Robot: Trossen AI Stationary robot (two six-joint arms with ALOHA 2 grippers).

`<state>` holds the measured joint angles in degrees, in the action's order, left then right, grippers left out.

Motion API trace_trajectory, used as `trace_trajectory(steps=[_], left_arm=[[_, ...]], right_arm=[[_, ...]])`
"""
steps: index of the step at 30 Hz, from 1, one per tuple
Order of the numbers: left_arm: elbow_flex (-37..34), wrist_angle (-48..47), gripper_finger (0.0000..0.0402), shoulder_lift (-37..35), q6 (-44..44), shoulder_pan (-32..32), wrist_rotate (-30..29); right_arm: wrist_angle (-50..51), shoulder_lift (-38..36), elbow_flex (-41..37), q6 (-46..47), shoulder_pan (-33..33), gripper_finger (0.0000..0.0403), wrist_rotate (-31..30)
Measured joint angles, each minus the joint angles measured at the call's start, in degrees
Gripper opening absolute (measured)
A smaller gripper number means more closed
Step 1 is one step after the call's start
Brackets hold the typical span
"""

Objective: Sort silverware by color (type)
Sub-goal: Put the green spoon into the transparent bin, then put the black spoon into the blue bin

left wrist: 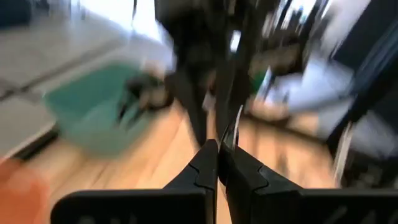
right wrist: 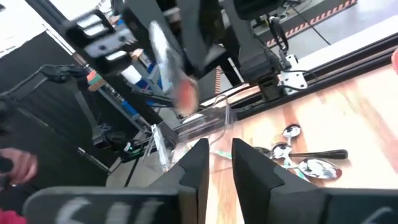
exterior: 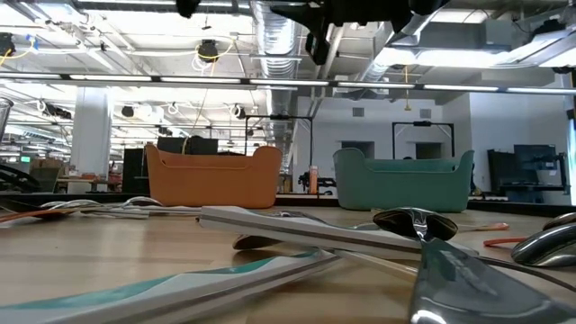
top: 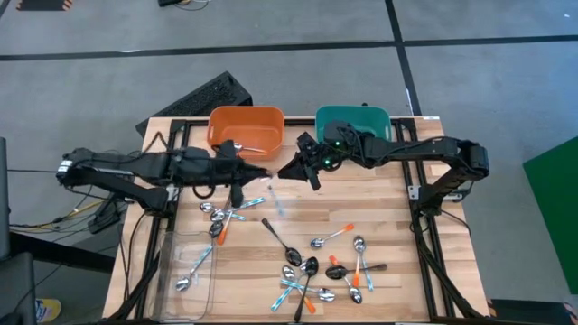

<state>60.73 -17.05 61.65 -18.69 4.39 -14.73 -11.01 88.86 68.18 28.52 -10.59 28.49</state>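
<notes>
1. Spoons (exterior: pixel 396 236) lay closest to the low camera, blurred on the wooden table (exterior: pixel 135 261); behind them stood an orange bin (exterior: pixel 213 176) and a green bin (exterior: pixel 404 180).
2. From above, the left gripper (top: pixel 267 173) and the right gripper (top: pixel 287 171) nearly met in front of both bins, while most silverware (top: pixel 307 266) lay scattered nearer the front edge and some in a clear tray (top: pixel 167 271).
3. Left wrist view showed the fingers (left wrist: pixel 202 171) pressed together on a thin metal piece, seemingly a spoon (left wrist: pixel 231 134).
4. Right wrist view showed its fingers (right wrist: pixel 196 165) slightly apart, holding nothing.
</notes>
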Motion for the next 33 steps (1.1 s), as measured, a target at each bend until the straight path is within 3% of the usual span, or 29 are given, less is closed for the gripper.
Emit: trace_trajectory(steps=[2, 5, 7, 11, 16, 21, 26, 33], left_arm=[[4.6, -13.0, 0.0000, 0.3, -2.1, 0.6, 4.3], [8.2, -30.1, 0.0000, 0.3, -8.2, 1.6, 19.3], [8.2, -38.9, 0.0000, 0.1, -14.4, 3.9, 26.1], [5.7, -49.0, 0.0000, -0.5, -26.8, 11.9, 29.5], [-1.2, -46.5, 0.0000, -0.3, -40.2, 22.4, 27.1], [-8.1, -41.0, 0.0014, -0.3, -51.4, 27.8, 26.5], [-11.9, -38.5, 0.0062, -0.3, -57.4, 29.8, 29.0], [-11.9, -39.0, 0.0137, -1.1, -59.7, 29.1, 28.8]], right_arm=[[-0.4, 0.0, 0.0, 1.0, 0.1, 0.0101, 0.0], [-0.5, 0.0, 0.0, 3.0, 0.1, 0.0106, 0.1], [0.2, 0.0, 0.0, 3.4, -0.1, 0.0106, 0.1], [2.0, 0.0, 0.0, 3.4, -0.1, 0.0106, 0.1], [5.3, 0.0, 0.0, 3.4, 0.3, 0.0106, 0.0], [6.3, 0.0, 0.0, 3.5, 0.8, 0.0106, 0.0], [6.3, 0.0, 0.0, 3.5, 0.4, 0.0107, 0.0], [6.7, 0.0, 0.0, 6.3, -0.6, 0.0107, -0.1]])
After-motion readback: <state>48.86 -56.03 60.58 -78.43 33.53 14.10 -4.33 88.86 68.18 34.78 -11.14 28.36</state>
